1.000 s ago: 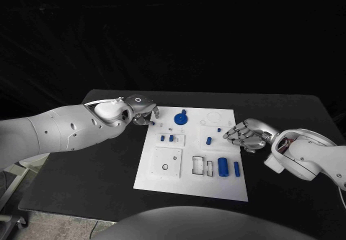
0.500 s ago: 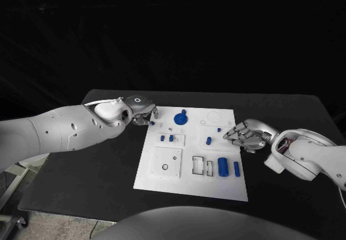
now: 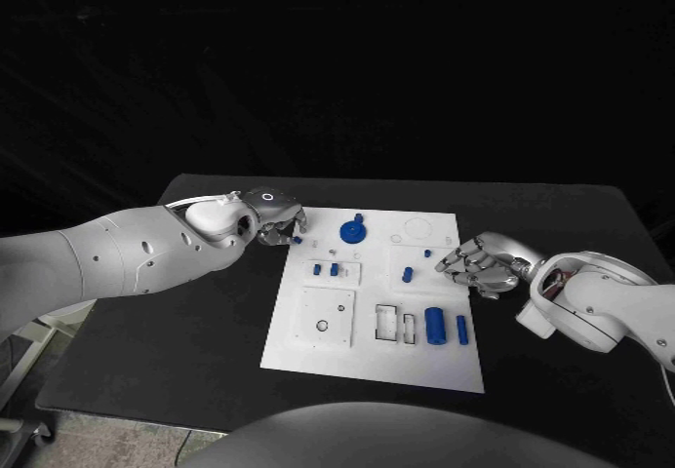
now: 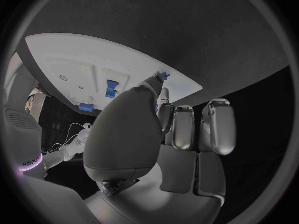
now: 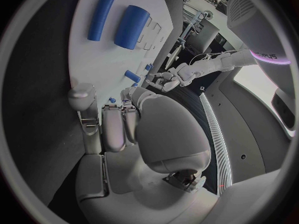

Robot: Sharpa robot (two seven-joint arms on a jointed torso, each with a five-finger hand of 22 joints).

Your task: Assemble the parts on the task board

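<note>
The white task board [image 3: 369, 336] lies in the middle of the black table. My left hand [image 3: 271, 216] is at the board's far left corner, where the thumb tip is at a small blue part [image 3: 298, 239] [image 4: 164, 75] by the board's edge [image 4: 181, 82]; the other fingers [image 4: 215, 127] are bent. My right hand [image 3: 478, 263] hovers at the board's right edge with its fingers [image 5: 115, 127] curled and nothing in them. Just past its fingertips stands a small blue piece [image 3: 427, 253] [image 5: 112, 100].
On the board are a round blue piece [image 3: 352, 231], two small blue pegs [image 3: 327, 269], another blue peg [image 3: 407, 275] and two blue cylinders [image 3: 435, 325] [image 5: 131, 26] near the front right. Rectangular cut-outs [image 3: 395, 325] lie beside the cylinders.
</note>
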